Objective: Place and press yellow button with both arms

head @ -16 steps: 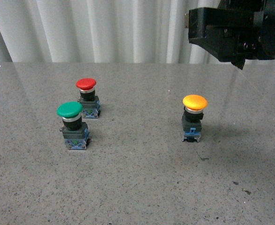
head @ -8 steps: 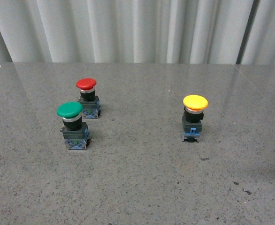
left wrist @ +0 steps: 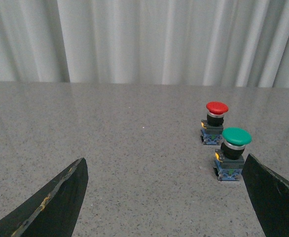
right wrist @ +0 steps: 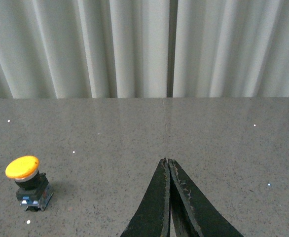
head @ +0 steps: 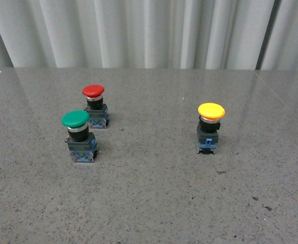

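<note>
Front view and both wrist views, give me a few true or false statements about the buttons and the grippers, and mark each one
1. The yellow button stands upright, apart from the other two buttons. True.
2. The green button lies tipped on its side. False: it stands upright on its base.
3. The right gripper has its fingertips together, holding nothing. True.
4. The left gripper is clamped on the red button. False: its fingers are spread wide with nothing between them, and the red button sits free on the table.
5. In the front view an arm hangs above the yellow button. False: no arm shows in that view.
</note>
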